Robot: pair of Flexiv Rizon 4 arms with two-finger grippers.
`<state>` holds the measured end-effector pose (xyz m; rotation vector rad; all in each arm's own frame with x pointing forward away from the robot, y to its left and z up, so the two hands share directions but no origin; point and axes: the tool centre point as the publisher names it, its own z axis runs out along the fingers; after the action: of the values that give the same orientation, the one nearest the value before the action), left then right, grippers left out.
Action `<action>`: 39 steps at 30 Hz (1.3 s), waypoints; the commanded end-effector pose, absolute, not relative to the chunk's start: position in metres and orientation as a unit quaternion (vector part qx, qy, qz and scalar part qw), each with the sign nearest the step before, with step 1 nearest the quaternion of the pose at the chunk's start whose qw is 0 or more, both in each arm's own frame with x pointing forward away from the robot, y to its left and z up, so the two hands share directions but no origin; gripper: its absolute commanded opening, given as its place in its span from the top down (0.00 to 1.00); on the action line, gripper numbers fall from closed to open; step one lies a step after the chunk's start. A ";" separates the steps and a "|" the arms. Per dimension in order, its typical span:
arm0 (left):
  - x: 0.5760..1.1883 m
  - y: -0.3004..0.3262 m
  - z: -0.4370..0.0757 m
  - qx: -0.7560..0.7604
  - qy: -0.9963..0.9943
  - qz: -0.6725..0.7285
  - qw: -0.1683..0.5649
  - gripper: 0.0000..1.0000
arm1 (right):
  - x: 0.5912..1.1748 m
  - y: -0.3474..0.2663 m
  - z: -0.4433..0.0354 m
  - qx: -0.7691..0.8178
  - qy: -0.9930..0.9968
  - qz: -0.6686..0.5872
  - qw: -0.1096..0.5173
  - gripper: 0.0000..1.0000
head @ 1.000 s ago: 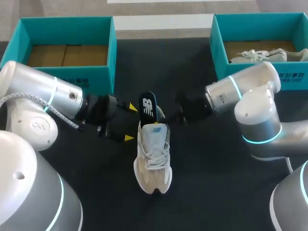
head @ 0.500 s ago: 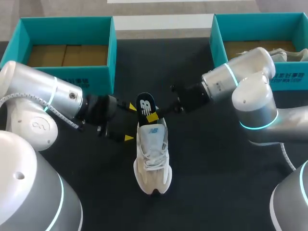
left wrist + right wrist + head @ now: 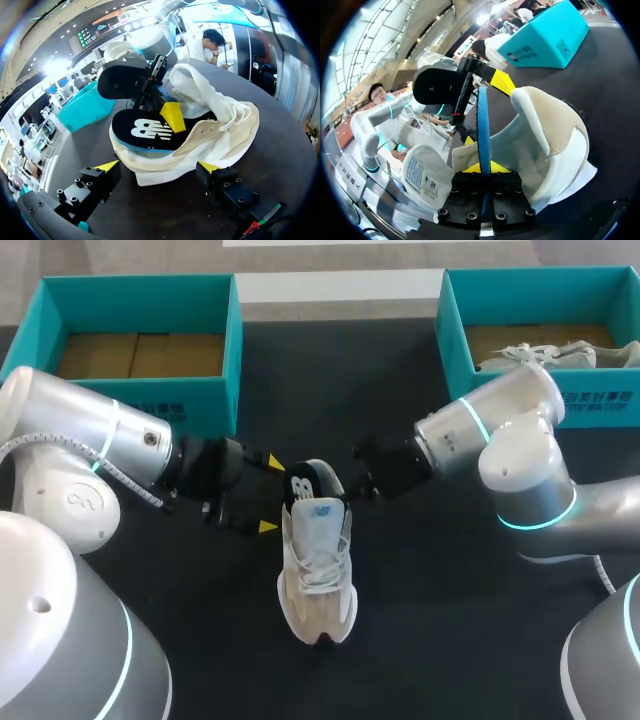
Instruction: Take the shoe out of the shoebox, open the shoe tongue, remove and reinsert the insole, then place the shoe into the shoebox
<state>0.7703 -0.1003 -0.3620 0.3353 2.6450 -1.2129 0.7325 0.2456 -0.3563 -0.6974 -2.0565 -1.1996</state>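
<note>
Reinserting the insole looks to be the step in hand.

Head view: the cream-and-white mesh lace-up shoe (image 3: 318, 570) lies mid-way on the dark tabletop (image 3: 420, 640), toe toward 6 o'clock, heel toward 12. The black foam insole with a white logo (image 3: 305, 485) sits slanted in the heel opening, partly out. The left pincer (image 3: 270, 495) is at 9 o'clock of the heel, fingers spread wide, holding nothing. The right pincer (image 3: 345, 483) meets the insole from 3 o'clock. A teal cardboard shoebox (image 3: 200, 400) stands at 10 o'clock, well apart.

Left wrist view: its yellow tips stand either side of the heel, and I see no firm touch. The insole's back end rides above the collar.

Right wrist view: the fingers are clamped on the insole's blue edge, which shows edge-on between them.

The next move probably calls for pushing the insole forward and down until it lies flat, with the left pincer steadying the heel, and then letting go.
</note>
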 end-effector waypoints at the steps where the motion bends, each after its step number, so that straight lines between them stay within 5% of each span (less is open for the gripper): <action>1: 0.770 -0.102 -0.362 0.114 0.899 -0.410 0.106 0.00 | 0.736 0.247 -0.346 -0.264 -0.791 -0.456 0.311 0.73; 10: 0.770 -0.102 -0.362 0.114 0.899 -0.410 0.106 0.00 | 0.764 0.248 -0.335 -0.242 -0.799 -0.467 0.292 0.76; 13: 0.770 -0.102 -0.362 0.114 0.899 -0.410 0.106 0.00 | 0.766 0.249 -0.337 -0.239 -0.800 -0.462 0.298 1.00; 26: 0.770 -0.102 -0.362 0.114 0.899 -0.410 0.106 0.00 | 0.732 0.248 -0.360 -0.274 -0.790 -0.438 0.329 1.00; 31: 0.770 -0.102 -0.362 0.114 0.899 -0.410 0.106 0.00 | 0.737 0.248 -0.350 -0.270 -0.797 -0.438 0.316 0.65; 39: 0.770 -0.102 -0.362 0.114 0.899 -0.410 0.106 0.00 | 0.747 0.251 -0.325 -0.253 -0.813 -0.439 0.287 0.60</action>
<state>0.7703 -0.1003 -0.3620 0.3352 2.6450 -1.2128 0.7477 0.2522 -0.3346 -0.6732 -2.1530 -1.1863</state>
